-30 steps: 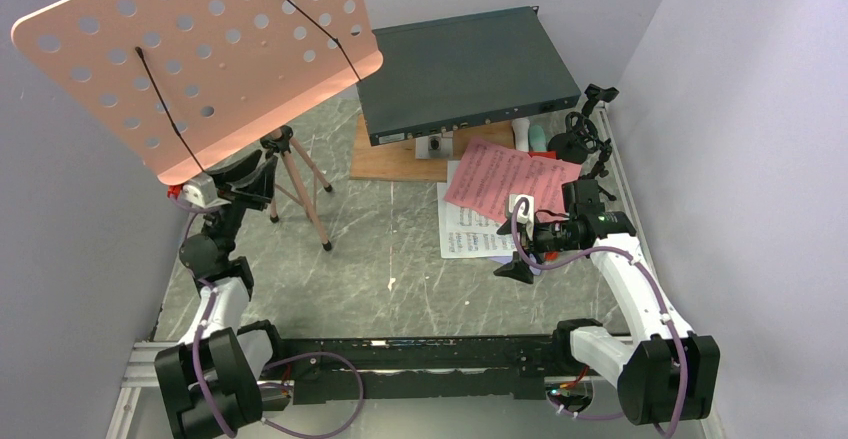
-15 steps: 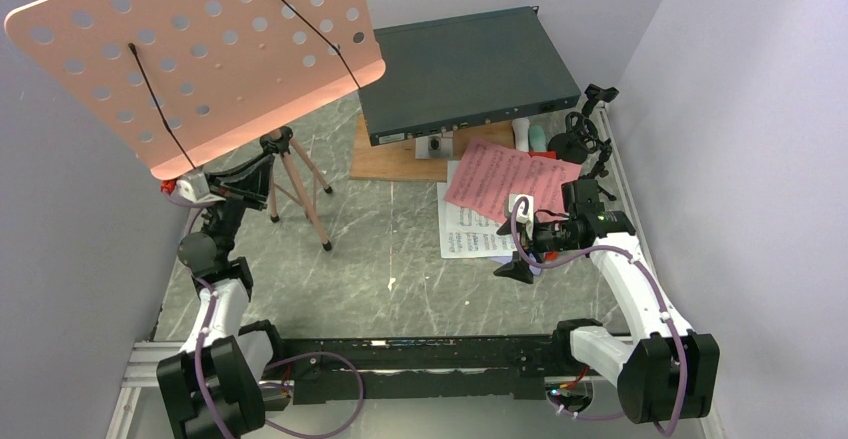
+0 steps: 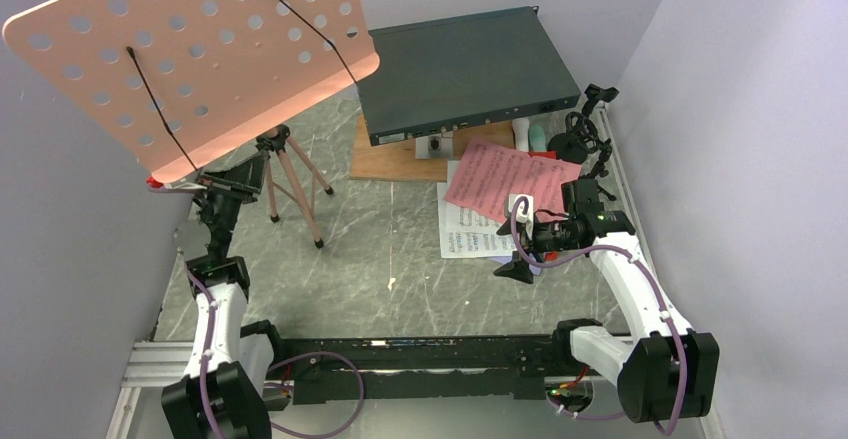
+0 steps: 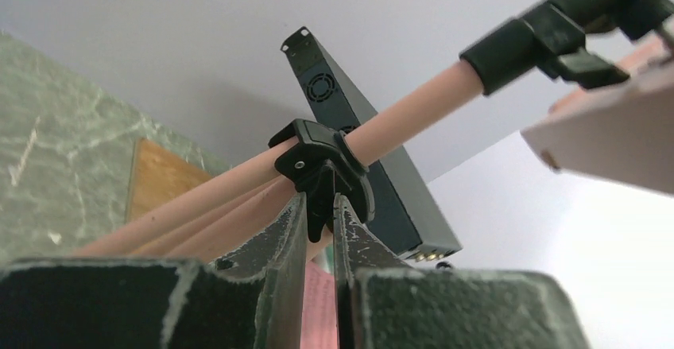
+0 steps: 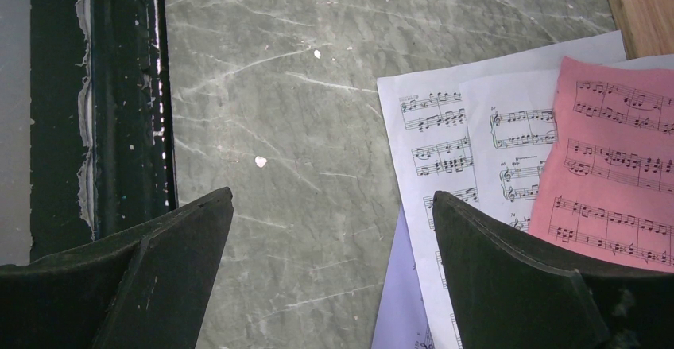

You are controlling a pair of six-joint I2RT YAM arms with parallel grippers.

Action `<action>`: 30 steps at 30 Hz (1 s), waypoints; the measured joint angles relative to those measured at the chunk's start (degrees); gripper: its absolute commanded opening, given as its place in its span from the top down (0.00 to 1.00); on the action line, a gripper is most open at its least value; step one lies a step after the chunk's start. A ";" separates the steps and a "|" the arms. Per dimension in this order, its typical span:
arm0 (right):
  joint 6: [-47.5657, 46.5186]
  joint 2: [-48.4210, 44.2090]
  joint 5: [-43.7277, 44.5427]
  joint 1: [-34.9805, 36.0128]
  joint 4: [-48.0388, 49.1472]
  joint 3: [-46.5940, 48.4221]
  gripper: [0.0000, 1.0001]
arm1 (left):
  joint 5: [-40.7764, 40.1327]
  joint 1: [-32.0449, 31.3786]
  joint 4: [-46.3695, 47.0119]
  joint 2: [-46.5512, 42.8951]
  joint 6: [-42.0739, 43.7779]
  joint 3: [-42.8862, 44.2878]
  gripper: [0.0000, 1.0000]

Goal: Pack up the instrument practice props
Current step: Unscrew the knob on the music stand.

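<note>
The salmon-pink perforated music stand (image 3: 200, 54) stands tilted at the back left on its tripod (image 3: 295, 184). My left gripper (image 3: 260, 162) reaches up under it. In the left wrist view my left gripper (image 4: 319, 206) is shut on a tab of the black clamp (image 4: 318, 162) on the pink pole (image 4: 413, 106). Sheet-music pages lie at the right: a pink page (image 3: 505, 179) over white ones (image 3: 465, 229). My right gripper (image 3: 515, 239) hovers open by their front edge, holding nothing. Its wrist view shows the right gripper (image 5: 331, 196) with white (image 5: 445, 126), pink (image 5: 612, 174) and lavender (image 5: 401, 301) pages. The black mic stand (image 3: 585, 139) and small tubes (image 3: 525, 134) sit behind.
A dark grey flat box (image 3: 465, 69) rests on a wooden board (image 3: 385, 159) at the back centre. Grey walls close in on the left, back and right. The black rail (image 3: 400, 349) with both arm bases runs along the near edge.
My left gripper has closed onto the stand's black clamp, and it has turned. The stand's pink desk has shifted a little to the left. The right arm has not moved.
</note>
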 measured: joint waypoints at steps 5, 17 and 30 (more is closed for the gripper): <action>0.00 0.00 0.02 0.00 0.00 0.00 0.00 | -1.64 0.04 -14.95 -0.57 -7.54 6.08 0.88; 0.02 0.00 0.11 0.00 0.00 0.00 0.00 | -1.79 0.04 -35.82 -1.07 -14.05 13.73 0.52; 0.02 0.00 0.15 0.00 0.00 0.00 0.00 | -2.47 0.04 -42.42 -3.54 -9.09 13.73 0.22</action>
